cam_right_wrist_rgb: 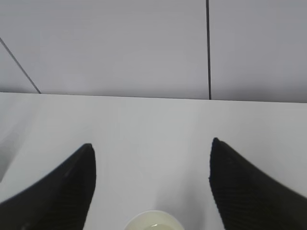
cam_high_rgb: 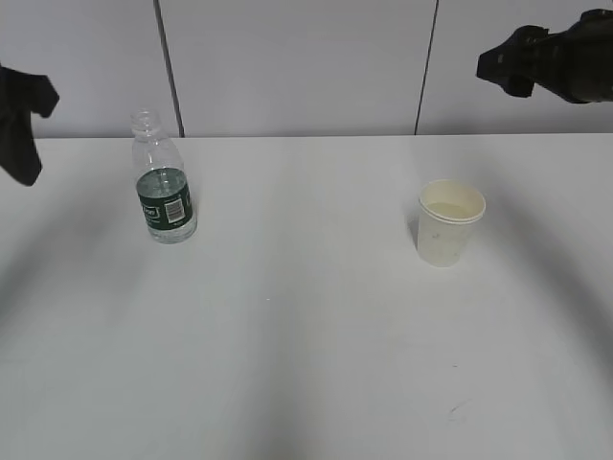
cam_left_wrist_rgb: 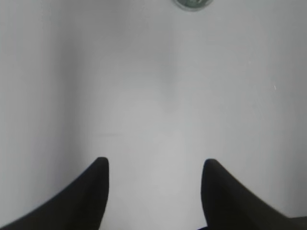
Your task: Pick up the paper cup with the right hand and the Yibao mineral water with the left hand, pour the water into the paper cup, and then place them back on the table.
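The paper cup (cam_high_rgb: pixel 450 222) stands upright on the white table (cam_high_rgb: pixel 306 335) at the right, with water inside. Its rim also shows at the bottom edge of the right wrist view (cam_right_wrist_rgb: pixel 153 221). The Yibao mineral water bottle (cam_high_rgb: pixel 164 182) stands upright at the left, capless, partly filled; its base shows at the top edge of the left wrist view (cam_left_wrist_rgb: pixel 193 4). My left gripper (cam_left_wrist_rgb: pixel 153 165) is open and empty, high at the far left (cam_high_rgb: pixel 21 115). My right gripper (cam_right_wrist_rgb: pixel 151 148) is open and empty, raised at the upper right (cam_high_rgb: pixel 503 65), above and behind the cup.
A grey panelled wall (cam_high_rgb: pixel 306 67) with dark vertical seams stands behind the table's far edge. Soft arm shadows lie across the tabletop.
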